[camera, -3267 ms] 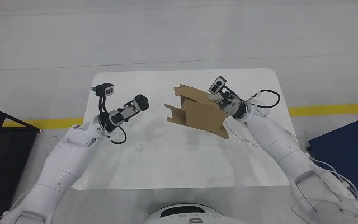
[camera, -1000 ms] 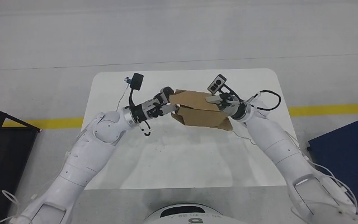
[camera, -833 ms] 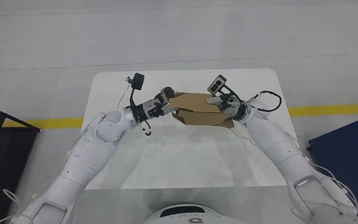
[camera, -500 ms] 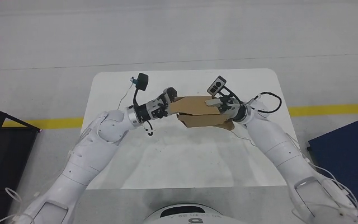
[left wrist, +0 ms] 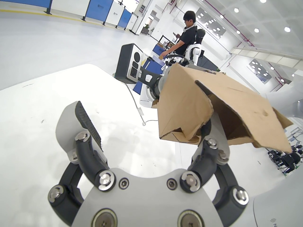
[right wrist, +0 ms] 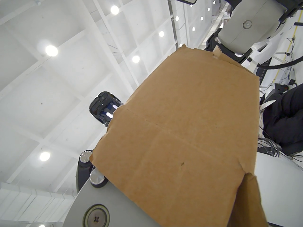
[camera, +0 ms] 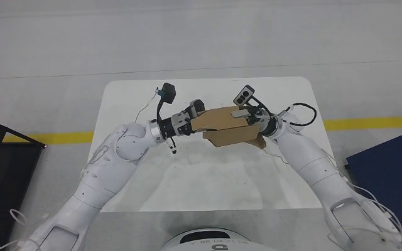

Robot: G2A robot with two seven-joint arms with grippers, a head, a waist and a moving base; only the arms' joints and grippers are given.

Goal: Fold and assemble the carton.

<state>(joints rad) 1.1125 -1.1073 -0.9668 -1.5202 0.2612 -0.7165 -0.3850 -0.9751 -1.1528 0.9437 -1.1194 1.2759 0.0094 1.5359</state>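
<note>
A brown cardboard carton (camera: 229, 125), partly folded, hangs above the white table (camera: 188, 182) between both arms. At its right end my right gripper (camera: 250, 118) is shut on it; in the right wrist view the carton's (right wrist: 189, 131) broad panel hides the fingers. My left gripper (camera: 200, 113) is open at the carton's left end. In the left wrist view the left gripper (left wrist: 144, 116) spreads wide, with one finger tucked against the bent end flap of the carton (left wrist: 189, 100) and the other, ribbed finger pad (left wrist: 88, 125) standing apart from it.
A black cable (camera: 301, 110) loops at the right wrist, and a thin white cord (left wrist: 139, 109) lies on the table beneath the carton. Bare tabletop stretches in front of both arms. A yellow floor line (camera: 364, 123) runs beneath the table.
My left arm has swung in from the left and pushed rightward against the carton's left end. The carton has closed flatter and shifted slightly right. The right gripper keeps its hold.
</note>
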